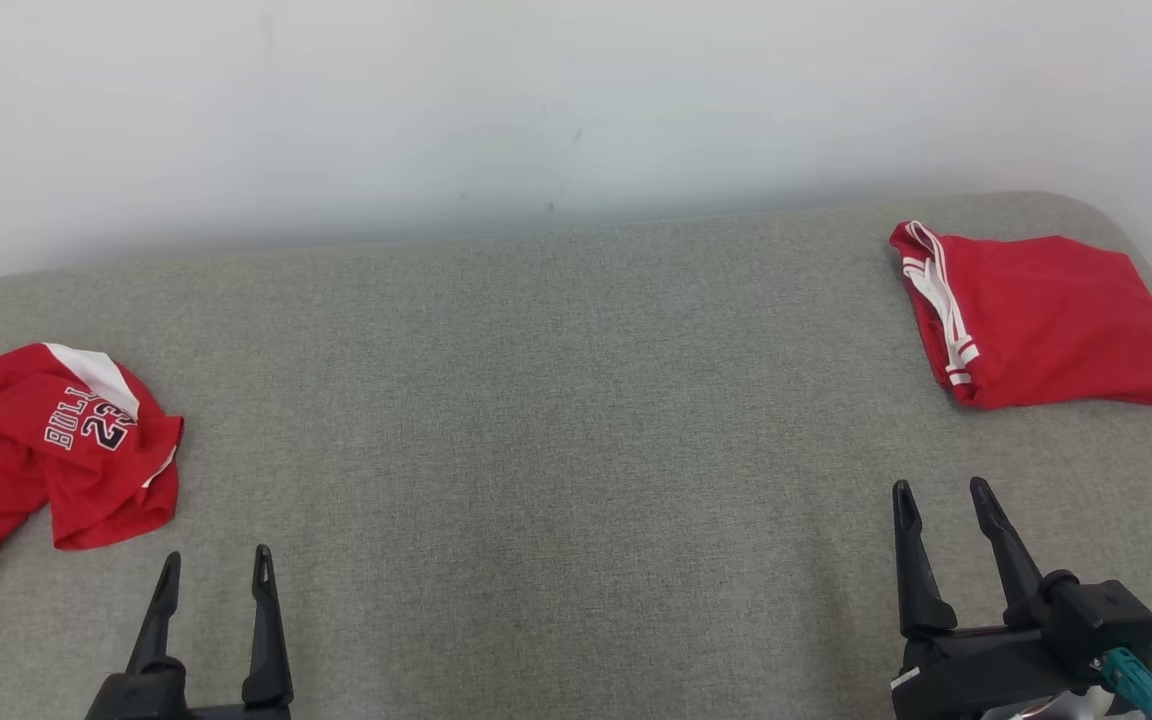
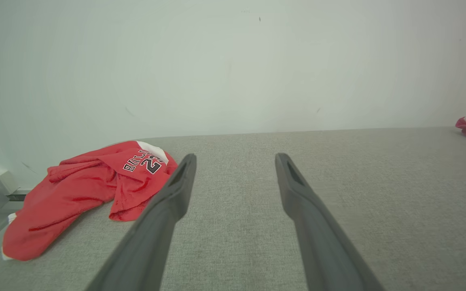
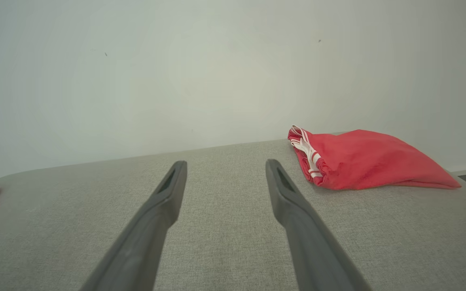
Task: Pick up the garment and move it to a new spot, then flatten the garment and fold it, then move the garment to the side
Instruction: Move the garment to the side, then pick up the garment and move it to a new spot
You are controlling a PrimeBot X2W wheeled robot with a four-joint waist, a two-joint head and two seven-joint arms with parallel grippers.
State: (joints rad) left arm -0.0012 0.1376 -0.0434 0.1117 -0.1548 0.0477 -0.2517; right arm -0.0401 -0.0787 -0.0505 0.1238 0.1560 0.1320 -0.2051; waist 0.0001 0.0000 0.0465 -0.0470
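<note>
A crumpled red garment [image 1: 26, 470] with white trim and black-and-white lettering lies at the left edge of the grey fabric table [image 1: 556, 400]; in the left wrist view this garment [image 2: 87, 190] sits left of my fingers. My left gripper [image 1: 217, 555] stands open just right of it, a little nearer to me, holding nothing; the left wrist view shows the same gripper [image 2: 236, 155] with its fingers spread over bare table. My right gripper [image 1: 940, 486] is open and empty at the lower right, and the right wrist view shows that gripper [image 3: 226, 161] above bare fabric.
A folded red garment with white stripes [image 1: 1046, 320] lies at the table's far right corner, beyond my right gripper, and appears as the folded garment [image 3: 362, 161] right of those fingers. A pale wall [image 1: 576, 100] backs the table. The table's right edge drops off beside the folded garment.
</note>
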